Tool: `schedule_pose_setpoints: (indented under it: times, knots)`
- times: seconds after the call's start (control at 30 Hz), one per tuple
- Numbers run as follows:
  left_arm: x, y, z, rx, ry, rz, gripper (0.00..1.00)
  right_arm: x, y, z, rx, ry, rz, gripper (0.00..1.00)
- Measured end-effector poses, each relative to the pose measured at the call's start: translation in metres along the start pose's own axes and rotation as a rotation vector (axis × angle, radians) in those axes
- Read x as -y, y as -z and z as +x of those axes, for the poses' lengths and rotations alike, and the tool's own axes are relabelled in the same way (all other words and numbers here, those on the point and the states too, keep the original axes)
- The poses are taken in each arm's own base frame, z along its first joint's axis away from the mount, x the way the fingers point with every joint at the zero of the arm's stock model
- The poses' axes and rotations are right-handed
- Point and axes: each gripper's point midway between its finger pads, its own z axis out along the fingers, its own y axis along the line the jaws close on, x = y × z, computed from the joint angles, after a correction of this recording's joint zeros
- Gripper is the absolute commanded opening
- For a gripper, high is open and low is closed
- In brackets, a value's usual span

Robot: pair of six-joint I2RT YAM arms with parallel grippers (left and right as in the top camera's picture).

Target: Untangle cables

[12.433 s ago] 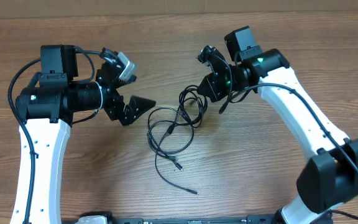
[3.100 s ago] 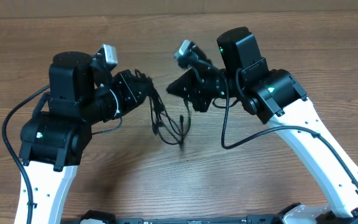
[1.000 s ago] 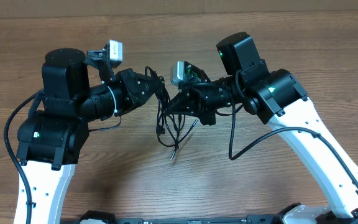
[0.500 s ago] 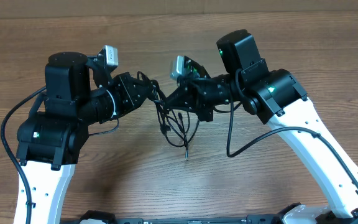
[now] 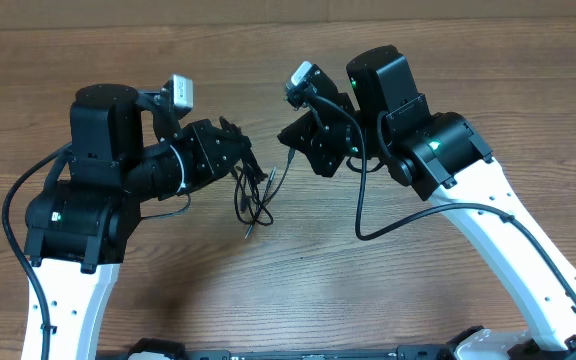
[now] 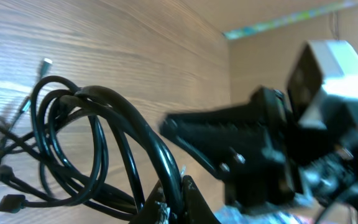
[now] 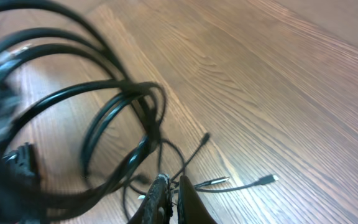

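The cables (image 5: 253, 198) are thin black cords wound in loops, hanging as a bunch between the two arms above the wooden table (image 5: 298, 290). My left gripper (image 5: 243, 152) is shut on the top of the bunch. In the left wrist view two cords are pinched between its fingers (image 6: 180, 186) and the loops (image 6: 98, 137) spread to the left. My right gripper (image 5: 284, 137) sits just right of the bunch, shut, with one thin strand running from it down to the loops. Its closed fingers (image 7: 172, 186) show in the right wrist view, with blurred loops (image 7: 123, 93) to their left.
Loose plug ends hang above the wood: one (image 7: 267, 180) right of my right fingers, another (image 6: 46, 61) beyond the loops. The right arm's own thick cable (image 5: 368, 215) hangs under it. A wall edge (image 6: 272, 25) borders the table's far side.
My right gripper has pulled back up and to the right, away from the bunch. The bunch has shifted left and hangs shorter under my left gripper.
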Motion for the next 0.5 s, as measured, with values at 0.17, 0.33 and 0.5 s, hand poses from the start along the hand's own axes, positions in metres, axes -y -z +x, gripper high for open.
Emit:
schedule_pose_setpoints:
  times: [0.17,0.33,0.5]
  knots:
    - [0.017,-0.005,0.013,-0.055,-0.036,0.061,0.04,0.005,0.000,0.001,-0.004,-0.013,0.031,0.04]
    - [0.020,-0.006,0.015,-0.058,-0.047,0.069,0.04,0.006,0.000,0.003,-0.013,-0.019,0.037,0.04]
    - [0.015,-0.007,0.010,-0.029,-0.056,0.039,0.04,0.014,0.002,0.014,-0.053,-0.090,0.079,0.48]
